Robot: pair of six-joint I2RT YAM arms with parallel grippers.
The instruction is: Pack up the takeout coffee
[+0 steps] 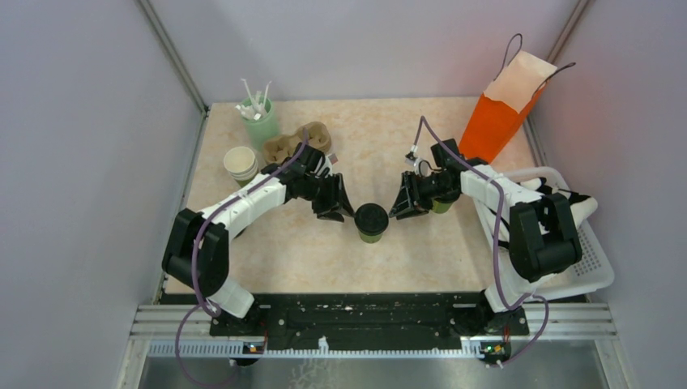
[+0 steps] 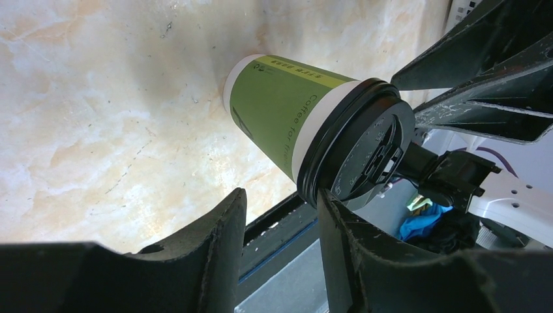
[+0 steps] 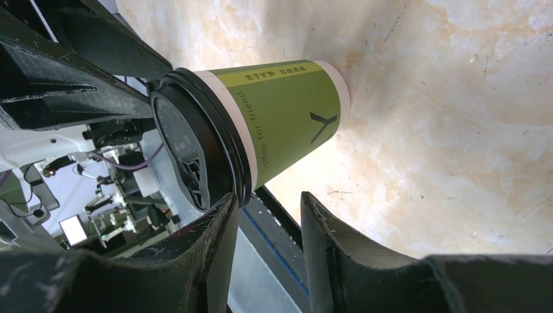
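The takeout coffee (image 1: 371,221), an olive-green and cream paper cup with a black lid, stands upright in the middle of the table. My left gripper (image 1: 340,211) is just left of it and my right gripper (image 1: 398,209) just right of it. Both are open and empty, tips level with the cup. In the left wrist view the cup (image 2: 280,107) lies ahead of my left gripper (image 2: 280,218), the lid rim touching or nearly touching the right finger. In the right wrist view the cup (image 3: 287,111) is ahead of my right gripper (image 3: 267,215), lid by the left finger.
An orange paper bag (image 1: 502,109) stands open at the back right. A white basket (image 1: 595,271) sits at the right edge. At the back left are a pale-green cup of white sticks (image 1: 261,120), a lidless cup stack (image 1: 241,164) and a cardboard cup carrier (image 1: 308,139).
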